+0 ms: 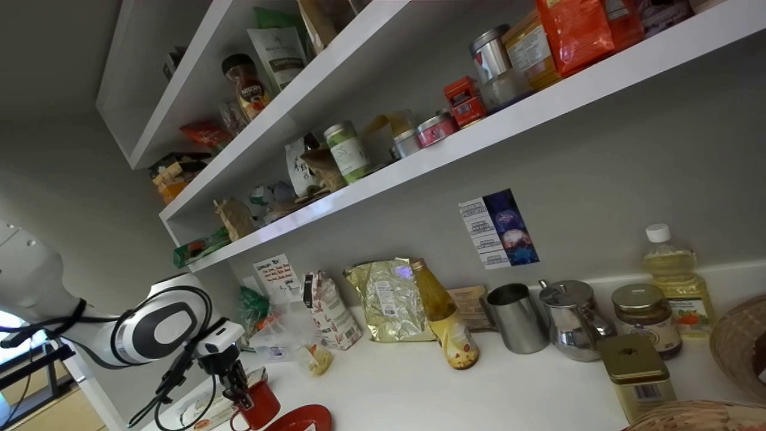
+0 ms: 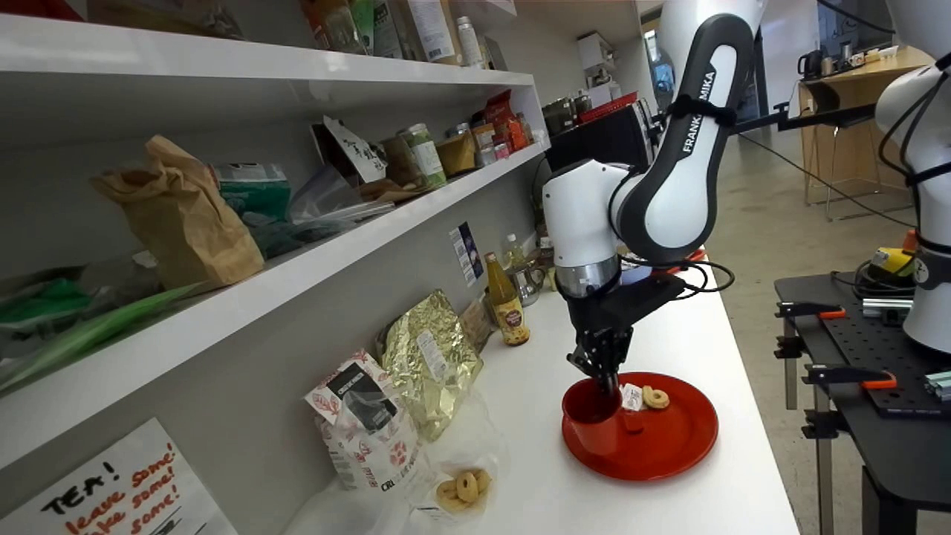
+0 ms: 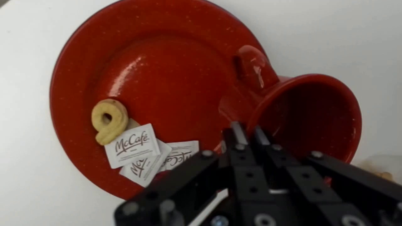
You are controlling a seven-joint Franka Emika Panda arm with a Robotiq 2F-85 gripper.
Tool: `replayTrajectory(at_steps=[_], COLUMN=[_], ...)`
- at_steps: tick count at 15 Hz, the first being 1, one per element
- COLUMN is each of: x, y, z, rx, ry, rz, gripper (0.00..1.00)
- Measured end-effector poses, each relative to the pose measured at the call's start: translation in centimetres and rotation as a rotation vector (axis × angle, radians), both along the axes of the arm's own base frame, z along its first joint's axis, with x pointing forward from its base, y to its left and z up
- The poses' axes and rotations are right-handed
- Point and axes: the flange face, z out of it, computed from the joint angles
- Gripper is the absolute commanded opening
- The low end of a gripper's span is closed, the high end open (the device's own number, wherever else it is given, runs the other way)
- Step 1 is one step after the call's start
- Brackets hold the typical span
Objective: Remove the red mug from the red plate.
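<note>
Red mug overlaps the red plate's edge on the side toward the wall; the plate lies near the opposite long edge of the counter. The gripper, fingers nearly together, pinches the mug's rim near its handle. Whether mug touches plate is unclear.

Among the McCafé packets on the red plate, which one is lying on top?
The packet beside the ring-shaped biscuit: no other packet covers it, while the others are partly hidden.
</note>
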Motion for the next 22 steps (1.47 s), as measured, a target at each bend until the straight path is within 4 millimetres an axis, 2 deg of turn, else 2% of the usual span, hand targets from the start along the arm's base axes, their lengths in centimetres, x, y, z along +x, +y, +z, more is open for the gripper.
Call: replayTrajectory(at_steps=[7,12,16,22], x=[-0.7,-1.6,-2.3,-2.6], y=[7.1,11.3,12.6,11.9], z=[2.2,1.2,-1.7,-6.1], rx=[0.051,0.079,0.093,0.099], ry=[-0.035,-0.015,0.023,0.078], rz=[-0.029,-0.091,-0.127,-0.192], gripper=[0.02,0.02,0.02,0.02])
